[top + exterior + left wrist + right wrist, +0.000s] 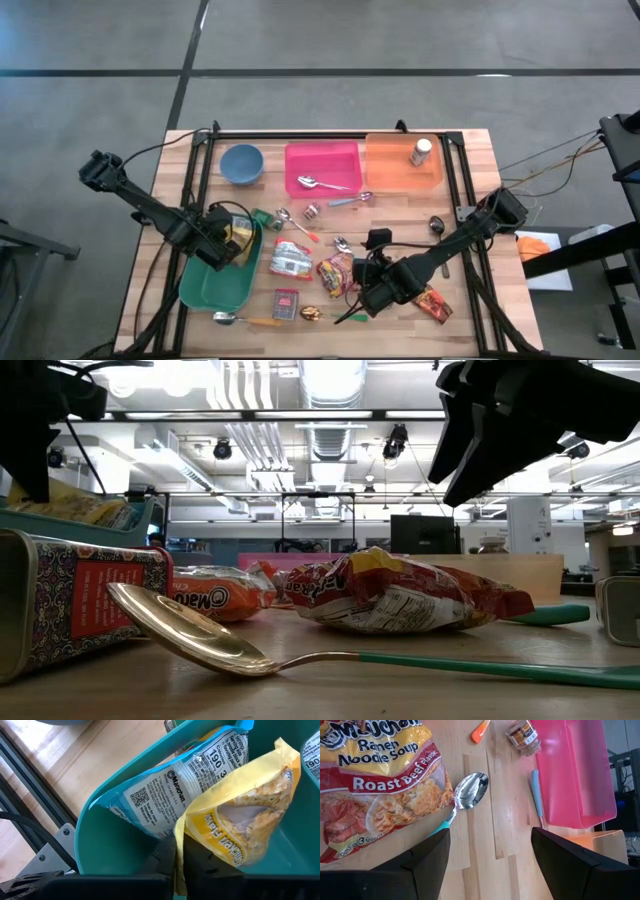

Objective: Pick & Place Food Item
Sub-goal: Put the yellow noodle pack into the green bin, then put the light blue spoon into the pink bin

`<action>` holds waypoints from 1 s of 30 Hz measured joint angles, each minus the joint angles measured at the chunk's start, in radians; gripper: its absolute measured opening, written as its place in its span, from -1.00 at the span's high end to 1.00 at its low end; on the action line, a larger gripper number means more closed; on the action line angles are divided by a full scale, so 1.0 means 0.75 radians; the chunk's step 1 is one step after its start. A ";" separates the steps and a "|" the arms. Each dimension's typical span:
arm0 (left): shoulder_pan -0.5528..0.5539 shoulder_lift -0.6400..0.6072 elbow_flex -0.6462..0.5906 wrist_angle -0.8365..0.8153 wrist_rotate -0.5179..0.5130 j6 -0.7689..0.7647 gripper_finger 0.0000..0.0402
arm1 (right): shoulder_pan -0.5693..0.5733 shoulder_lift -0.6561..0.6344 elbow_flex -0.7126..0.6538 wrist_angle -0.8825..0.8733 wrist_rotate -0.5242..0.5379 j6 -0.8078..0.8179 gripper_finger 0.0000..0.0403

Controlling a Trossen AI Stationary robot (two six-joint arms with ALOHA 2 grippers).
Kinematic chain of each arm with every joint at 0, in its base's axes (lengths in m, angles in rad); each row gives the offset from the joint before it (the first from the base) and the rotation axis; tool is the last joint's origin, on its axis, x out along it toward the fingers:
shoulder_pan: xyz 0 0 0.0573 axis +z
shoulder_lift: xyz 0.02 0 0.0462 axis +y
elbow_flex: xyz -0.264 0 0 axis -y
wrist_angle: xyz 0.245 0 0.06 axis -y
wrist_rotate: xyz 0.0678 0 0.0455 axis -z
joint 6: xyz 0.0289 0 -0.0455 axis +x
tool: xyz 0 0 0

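A yellow noodle packet (240, 815) stands in the teal bin (115, 850) at the table's near left, next to a blue-and-white noodle packet (170, 795). My left gripper (176, 865) is shut on the yellow packet and reaches down into the bin (205, 285). My right gripper (490, 865) hangs open above the wood near the table's front middle (365, 275). A red roast-beef noodle packet (375, 785) lies flat beside it, and a teal-handled spoon (470, 792) lies just beyond its fingertips. My left gripper pinches a thin edge of the yellow packet (176, 842) between its two fingers. The fingers come from above, slanting steeply down into the bin. The packet stands upright inside the bin; whether its bottom touches the bin's floor is hidden.
At the far edge stand a blue bowl (242, 163), a pink bin (335, 180) holding a spoon, and an orange bin (385, 165) holding a jar (421, 152). More packets, spoons, a small jar (522, 734) and a patterned tin (60, 600) lie across the middle and front.
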 joint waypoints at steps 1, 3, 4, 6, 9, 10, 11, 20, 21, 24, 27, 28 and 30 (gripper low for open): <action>0.000 0.000 0.000 0.000 0.000 0.000 0.82 | 0.000 0.000 0.000 0.000 0.000 0.000 -0.37; 0.000 0.000 0.000 0.000 0.000 -0.001 0.74 | 0.000 0.000 0.000 0.002 0.000 0.000 -0.37; 0.000 0.000 0.000 0.000 0.000 -0.001 0.70 | 0.000 0.000 0.000 0.004 0.000 0.000 -0.37; 0.000 0.000 0.000 0.000 0.000 -0.001 0.62 | 0.000 0.000 0.000 0.008 0.000 0.000 -0.37; 0.000 0.000 0.000 -0.001 0.000 0.003 0.49 | 0.000 0.000 0.000 0.027 0.000 0.000 -0.37; 0.000 0.000 0.000 -0.002 0.000 0.003 0.45 | 0.000 0.000 0.000 0.030 0.000 0.000 -0.37; 0.000 0.000 0.000 -0.003 0.000 0.003 0.41 | 0.000 0.000 0.000 0.032 0.001 0.000 -0.37; 0.000 0.000 0.000 -0.041 0.042 -0.012 0.12 | 0.000 0.000 0.000 0.035 0.000 0.000 -0.37; 0.000 0.000 0.000 -0.051 0.055 -0.017 0.09 | 0.000 0.000 0.000 0.037 0.000 0.000 -0.37; 0.000 0.000 0.000 -0.119 0.111 -0.100 0.03 | 0.000 0.000 0.000 0.040 0.001 0.000 -0.37; 0.000 0.000 0.000 -0.223 0.200 -0.185 0.00 | 0.000 0.000 0.000 0.051 0.000 0.000 -0.37; 0.000 0.000 0.000 -0.255 0.225 -0.208 0.00 | 0.000 0.000 0.000 0.054 0.001 0.000 -0.37; -0.001 -0.002 -0.004 -0.277 0.260 -0.246 0.00 | 0.000 0.000 0.000 0.058 0.001 0.000 -0.37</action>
